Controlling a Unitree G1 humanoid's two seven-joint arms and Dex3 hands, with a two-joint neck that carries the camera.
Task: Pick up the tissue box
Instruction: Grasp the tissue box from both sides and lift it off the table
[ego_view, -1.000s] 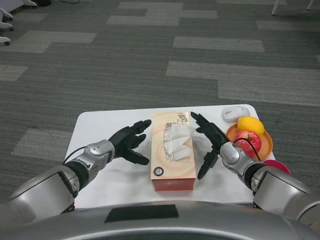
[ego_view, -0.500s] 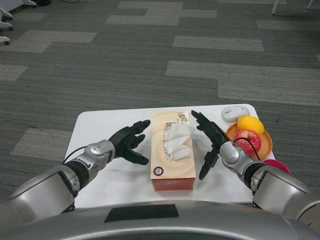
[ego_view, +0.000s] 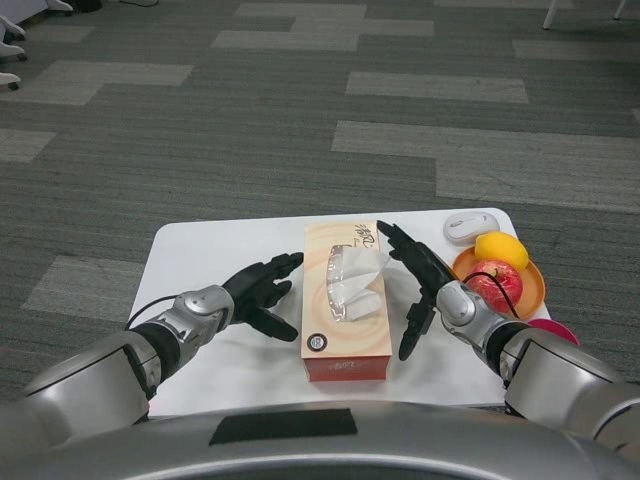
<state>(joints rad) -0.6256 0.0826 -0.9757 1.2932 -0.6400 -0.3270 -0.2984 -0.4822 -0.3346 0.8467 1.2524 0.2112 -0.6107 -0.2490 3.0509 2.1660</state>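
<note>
A grey carpet (ego_view: 300, 110) covers the floor, laid in dark ribbed tiles broken by lighter grey rectangles set in staggered rows. A small white surface (ego_view: 220, 250) with rounded corners stands on it in the lower middle of the head view. White chair bases (ego_view: 12, 40) show at the upper left edge, and thin white furniture legs (ego_view: 552, 12) at the upper right; the light is even.

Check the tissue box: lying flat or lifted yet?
Flat on the table, not lifted. The tissue box lies opening-up with a tissue sticking out; left hand and right hand flank it, fingers spread.
</note>
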